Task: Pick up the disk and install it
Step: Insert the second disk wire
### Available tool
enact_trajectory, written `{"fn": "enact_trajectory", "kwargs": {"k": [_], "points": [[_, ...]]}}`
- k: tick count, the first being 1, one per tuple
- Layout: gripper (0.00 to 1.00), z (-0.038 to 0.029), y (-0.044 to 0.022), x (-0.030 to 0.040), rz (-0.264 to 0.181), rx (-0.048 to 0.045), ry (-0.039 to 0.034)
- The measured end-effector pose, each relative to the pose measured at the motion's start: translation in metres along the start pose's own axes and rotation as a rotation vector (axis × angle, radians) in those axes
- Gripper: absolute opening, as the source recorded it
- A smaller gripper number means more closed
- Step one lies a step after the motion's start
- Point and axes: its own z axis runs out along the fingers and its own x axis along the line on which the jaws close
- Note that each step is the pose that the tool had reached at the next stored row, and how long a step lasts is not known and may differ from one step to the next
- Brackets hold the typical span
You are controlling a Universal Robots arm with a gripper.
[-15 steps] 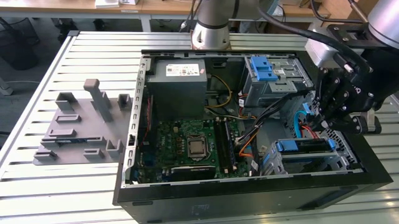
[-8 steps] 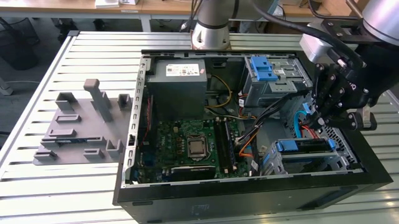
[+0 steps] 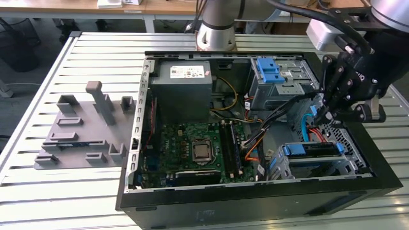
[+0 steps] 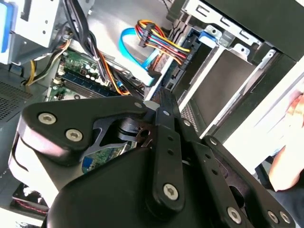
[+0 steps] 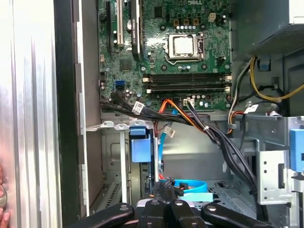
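Looking down into an open computer case (image 3: 255,207) lying on a slatted table (image 3: 64,201), lid off, wide open from above. Well away from the jaws, across the case: big grey power-supply box (image 3: 182,86).

Closer in, a metal drive cage (image 3: 342,168) below and just ahead of the jaws. Inside it, standing on edge with its blue rail uppermost, the disk (image 3: 313,149), also caught in the first wrist view (image 5: 140,145). Looks already seated in the cage, not carried.

Then the gripper (image 3: 329,117), hanging inside the case just beside that cage. Jaws apparently pressed together with nothing between them, judging by both wrist views (image 5: 166,184) (image 4: 161,97).

Trouble spots, by my reckoning: a blue flat cable (image 5: 192,186) looping right at the jaw tips, and a black cable bundle (image 5: 209,133) draped just beyond them. Easy to snag or drag a plug loose with any sideways sweep. Cage edges close on one side, too, so a tilted move risks scraping sheet metal or knocking the disk askew.

Free room: straight up, out of the case. Also worth watching, a person's hand (image 4: 287,161) outside the case wall, near the jaws' far side.
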Motion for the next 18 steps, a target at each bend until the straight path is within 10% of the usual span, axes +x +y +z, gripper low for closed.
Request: {"fn": "enact_trajectory", "kwargs": {"k": [12, 18], "points": [[0.11, 0.0009, 0.0005, -0.0107, 0.000, 0.0004, 0.0030], [0.30, 0.0038, 0.0007, -0.0136, 0.000, 0.0004, 0.0030]]}}
